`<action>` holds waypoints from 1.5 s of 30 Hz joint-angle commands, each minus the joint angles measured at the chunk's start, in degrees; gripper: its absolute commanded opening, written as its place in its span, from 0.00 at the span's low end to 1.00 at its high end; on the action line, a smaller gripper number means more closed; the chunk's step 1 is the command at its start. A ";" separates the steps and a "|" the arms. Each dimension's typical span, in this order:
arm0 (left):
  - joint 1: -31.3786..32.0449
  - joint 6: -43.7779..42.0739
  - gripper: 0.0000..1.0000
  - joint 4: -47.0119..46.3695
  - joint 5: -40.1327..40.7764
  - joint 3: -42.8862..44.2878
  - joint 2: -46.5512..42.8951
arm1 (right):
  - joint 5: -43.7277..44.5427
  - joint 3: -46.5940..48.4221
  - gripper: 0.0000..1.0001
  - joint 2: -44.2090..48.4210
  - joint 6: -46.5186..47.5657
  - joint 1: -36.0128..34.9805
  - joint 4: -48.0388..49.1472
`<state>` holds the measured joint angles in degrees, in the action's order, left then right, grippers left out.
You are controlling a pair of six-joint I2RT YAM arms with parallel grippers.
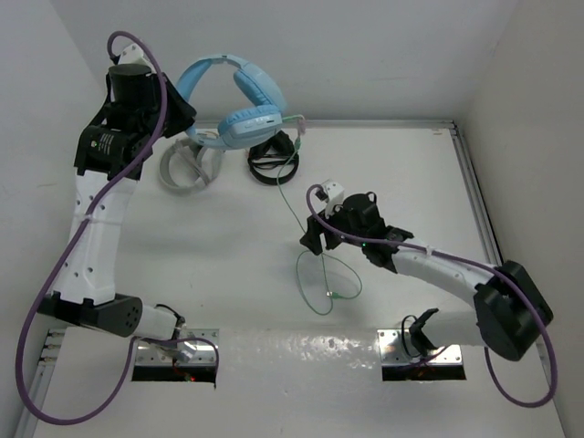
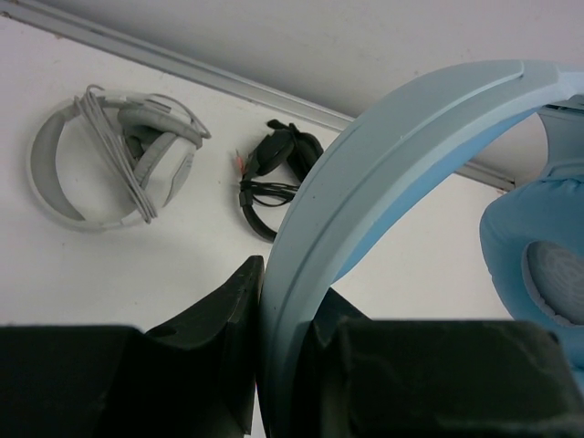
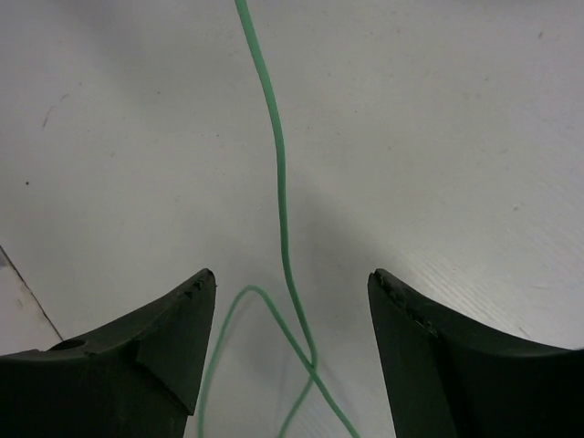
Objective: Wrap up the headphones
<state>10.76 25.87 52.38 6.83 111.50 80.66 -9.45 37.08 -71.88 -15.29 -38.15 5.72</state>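
The light blue headphones (image 1: 239,100) hang in the air at the back left, held by the headband (image 2: 365,173). My left gripper (image 1: 179,111) is shut on that headband, one earcup (image 2: 534,265) showing at the right of the left wrist view. The pale green cable (image 1: 294,201) runs down from the earcup to the table and forms a loop (image 1: 327,281) ending in a plug (image 1: 332,294). My right gripper (image 1: 313,242) is open well above the table, and the cable (image 3: 281,210) crosses itself between its fingertips without touching them.
Light grey headphones (image 1: 187,164) and black headphones (image 1: 272,162) lie on the table by the back wall; both also show in the left wrist view, the grey pair (image 2: 114,164) left of the black pair (image 2: 274,178). A metal rail (image 1: 474,192) lines the right edge.
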 commanded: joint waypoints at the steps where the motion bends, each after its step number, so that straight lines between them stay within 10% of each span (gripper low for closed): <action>1: -1.27 4.80 0.00 -5.27 -0.68 -0.32 -3.93 | -1.63 0.88 0.66 -5.27 -6.85 -0.52 10.10; 8: -1.71 8.84 0.00 -5.27 -3.04 -3.47 -4.46 | 1.01 11.59 0.00 -21.01 -9.84 -1.05 -0.85; 16: -1.80 13.78 0.00 -9.13 -10.09 -10.78 -0.43 | 6.46 37.32 0.00 -26.81 -2.74 -16.06 -18.34; 27: -0.31 -3.17 0.00 -19.93 -4.37 -29.55 -3.04 | -0.29 89.26 0.00 -38.07 2.63 -22.05 -59.84; 39: 8.57 -36.13 0.00 -29.18 -0.32 -40.84 -9.73 | 3.82 87.28 0.00 -26.39 -1.06 -10.28 -68.72; 45: 10.24 -47.21 0.00 -29.88 -10.85 -46.10 -14.74 | 18.56 89.22 0.00 -26.39 2.01 -7.03 -75.41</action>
<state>21.04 -10.87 25.15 1.32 68.20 69.67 -1.72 124.40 -101.30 -14.90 -46.59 -66.26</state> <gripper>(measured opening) 0.168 0.009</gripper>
